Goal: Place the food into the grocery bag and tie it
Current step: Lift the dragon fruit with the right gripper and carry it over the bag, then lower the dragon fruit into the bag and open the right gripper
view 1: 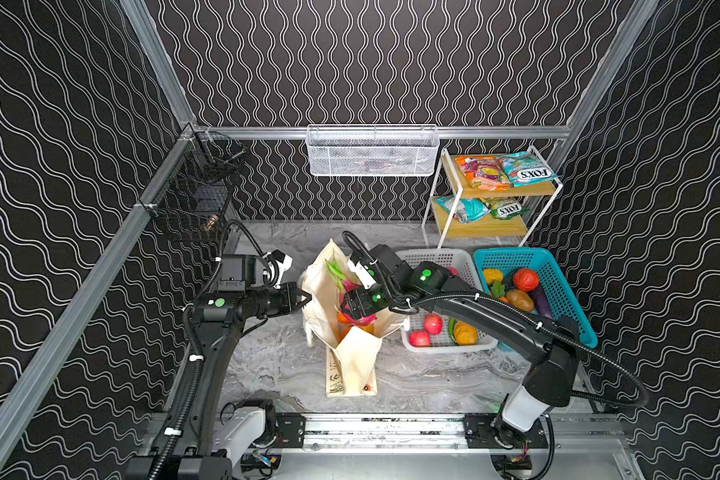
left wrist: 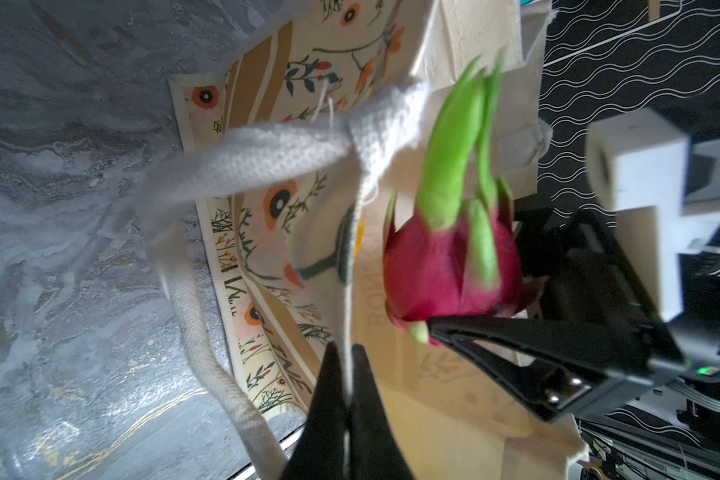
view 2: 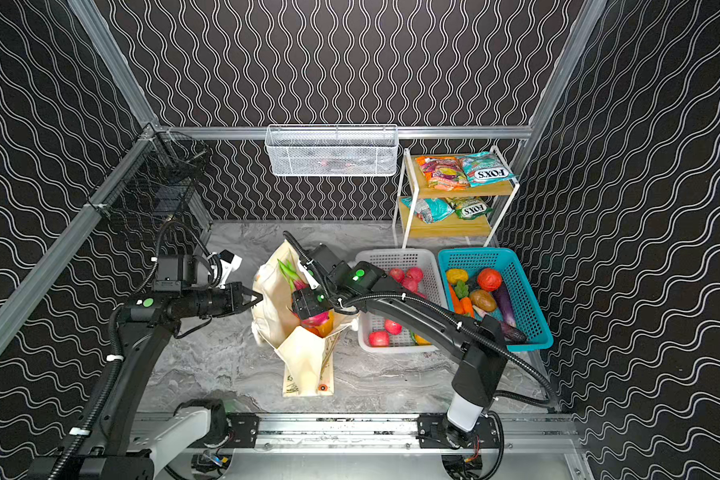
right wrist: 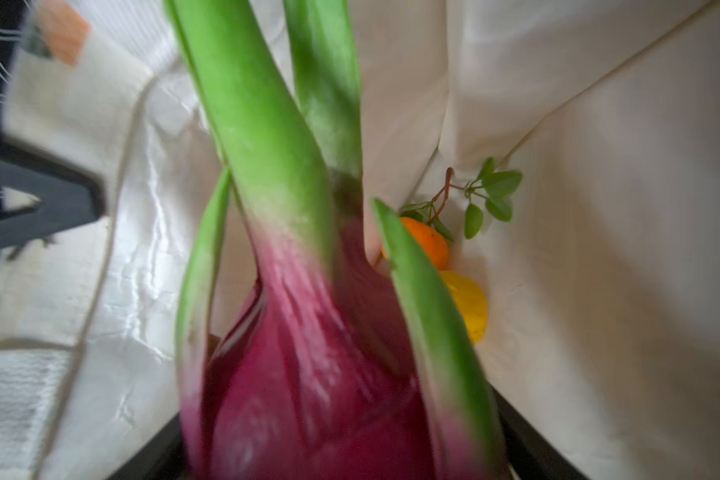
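Here, left tool [left wrist: 346,353] pinches the cream bag [view 1: 356,357]; right tool [view 1: 357,318] clasps a pink, green-leaved dragon fruit [left wrist: 445,270].

Grey marbled worktop [view 1: 275,357]. A grocery bag [view 1: 354,361] stands directly below the right fingers [left wrist: 516,345]; white basket [view 1: 445,347], teal basket [view 1: 558,282] to their right; shelf rack [view 1: 483,228] beyond.
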`<state>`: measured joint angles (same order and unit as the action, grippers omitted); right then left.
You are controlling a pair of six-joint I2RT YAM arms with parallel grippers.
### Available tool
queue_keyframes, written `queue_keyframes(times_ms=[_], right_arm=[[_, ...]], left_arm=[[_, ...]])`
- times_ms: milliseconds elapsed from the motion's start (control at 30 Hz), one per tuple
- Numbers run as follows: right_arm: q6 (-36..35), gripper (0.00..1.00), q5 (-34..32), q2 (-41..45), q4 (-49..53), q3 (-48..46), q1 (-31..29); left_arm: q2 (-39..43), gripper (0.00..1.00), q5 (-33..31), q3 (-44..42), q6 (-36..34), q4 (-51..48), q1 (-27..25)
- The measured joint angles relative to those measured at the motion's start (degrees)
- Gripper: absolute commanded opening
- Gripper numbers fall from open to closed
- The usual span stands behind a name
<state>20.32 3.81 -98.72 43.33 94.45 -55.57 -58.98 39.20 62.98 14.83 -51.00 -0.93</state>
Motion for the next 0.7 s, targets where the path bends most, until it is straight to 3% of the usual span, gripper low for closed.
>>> queue_keyframes(times_ms=[700], right_arm=[[4.3,0.72,2.7,-8.8,3.9,3.1,-0.6]], left_arm=[[-0.4,0.0,0.0,0.8,-0.1,-1.0,0.0]])
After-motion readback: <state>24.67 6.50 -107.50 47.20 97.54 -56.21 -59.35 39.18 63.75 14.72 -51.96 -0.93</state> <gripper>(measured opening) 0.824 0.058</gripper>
